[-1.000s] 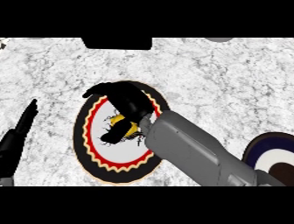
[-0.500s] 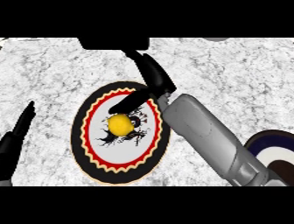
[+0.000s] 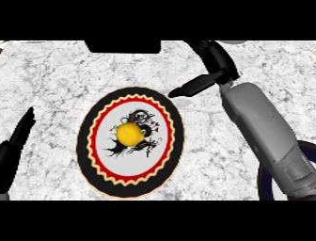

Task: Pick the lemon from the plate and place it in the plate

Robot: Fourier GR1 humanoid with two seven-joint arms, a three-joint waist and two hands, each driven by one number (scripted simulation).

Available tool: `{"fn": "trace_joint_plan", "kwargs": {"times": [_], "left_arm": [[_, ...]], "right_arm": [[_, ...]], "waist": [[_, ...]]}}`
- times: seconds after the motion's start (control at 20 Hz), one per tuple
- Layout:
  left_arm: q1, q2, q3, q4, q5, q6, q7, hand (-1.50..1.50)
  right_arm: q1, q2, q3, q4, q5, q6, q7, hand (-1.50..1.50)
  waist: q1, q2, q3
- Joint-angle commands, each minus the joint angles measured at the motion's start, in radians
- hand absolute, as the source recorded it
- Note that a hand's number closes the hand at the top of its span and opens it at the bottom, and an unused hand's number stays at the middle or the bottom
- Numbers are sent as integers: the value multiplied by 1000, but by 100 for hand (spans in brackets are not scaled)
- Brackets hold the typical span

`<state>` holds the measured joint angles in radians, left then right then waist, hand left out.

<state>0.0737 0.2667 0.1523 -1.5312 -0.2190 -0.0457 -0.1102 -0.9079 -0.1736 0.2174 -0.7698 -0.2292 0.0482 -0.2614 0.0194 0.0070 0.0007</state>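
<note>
While the lemon (image 3: 130, 134) lies at the middle of the patterned plate (image 3: 91, 141) near the surface's (image 3: 50, 84) centre, the right hand (image 3: 213, 66) hangs beyond the plate's far rim, fingers relaxed and empty. The left hand (image 3: 11, 150) rests with straight fingers by the surface's left edge. A second, dark-rimmed plate (image 3: 265, 176) shows at the near right corner.

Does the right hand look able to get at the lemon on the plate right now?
Probably yes. The lemon lies uncovered at the middle of the plate, and the right hand hangs open just past the plate's far rim with nothing between them.
</note>
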Motion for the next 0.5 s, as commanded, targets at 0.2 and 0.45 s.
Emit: {"fn": "trace_joint_plan", "kwargs": {"times": [0.2,0.45], "left_arm": [[-66,-7,-4,83,-17,1,-44,0],[-36,19,19,37,8,-37,-22,0]], "right_arm": [[-100,-124,-91,331,46,214,-286,-150],[-130,-193,-130,441,71,283,-342,-150]], "waist": [[19,11,0],[21,8,0]]}}
